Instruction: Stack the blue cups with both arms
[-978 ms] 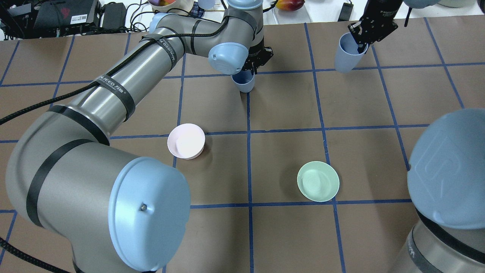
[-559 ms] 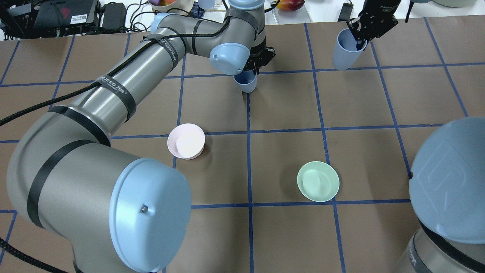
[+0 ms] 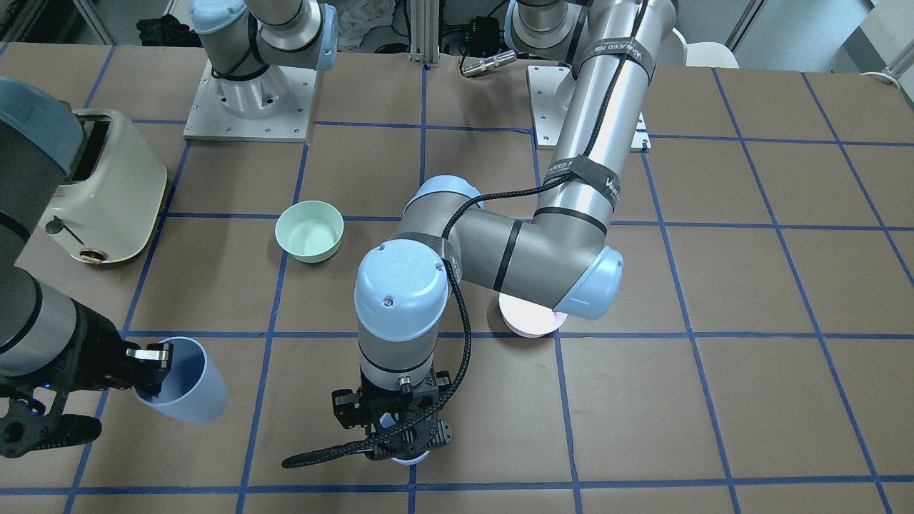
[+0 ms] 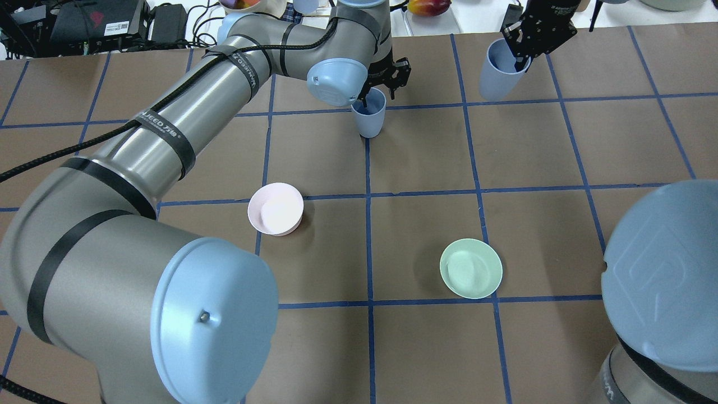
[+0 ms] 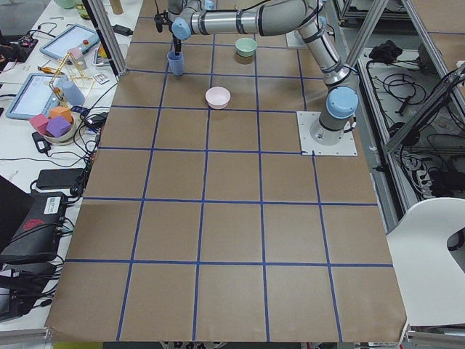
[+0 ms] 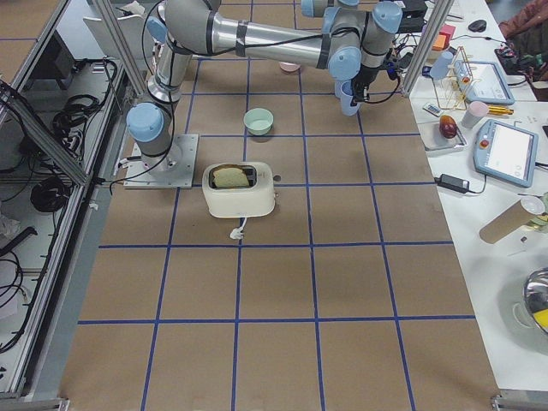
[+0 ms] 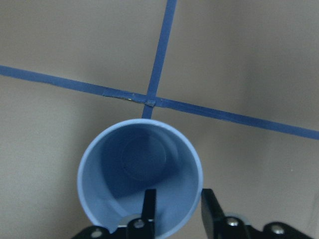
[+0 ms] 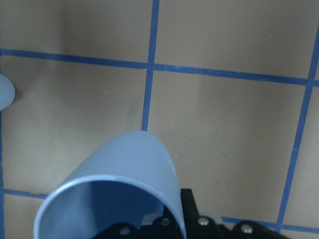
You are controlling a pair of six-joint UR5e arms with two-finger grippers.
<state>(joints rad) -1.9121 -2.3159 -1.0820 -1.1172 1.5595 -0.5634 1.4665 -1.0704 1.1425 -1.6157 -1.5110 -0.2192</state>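
Risk check: 2 cups well apart, stack not made

Table (image 4: pixel 561 235): brown paper, blue tape grid. Left arm (image 4: pixel 185 112) reaches far across it; right arm (image 3: pixel 28 325) is out near the far edge too. Green bowl (image 4: pixel 470 268) and pink bowl (image 4: pixel 275 209) sit back toward the bases from both grippers, well apart from them, not a factor.

Standing cup (image 7: pixel 124 174): upright on a tape cross (image 7: pixel 149 102), directly under left gripper (image 7: pixel 178 195). Jaws spread, straddling the rim: 1 finger inside, 1 outside, inner one clear of the wall. Not gripping, by the look of it.

Carried cup (image 8: pixel 132 167): off the table, tilted, hanging from right gripper (image 4: pixel 520 55), which is clamped on 1 side of the rim, base pointing away from the wrist.

Failure modes, my read:
1. Left pulls out sideways, inner finger hooks the wall, cup tips.
2. Right comes over before left clears: gripper clash above the cup.
3. Single-wall pinch lets the tilted cup swivel, so its base lands on the rim, not inside, and knocks the standing cup over.
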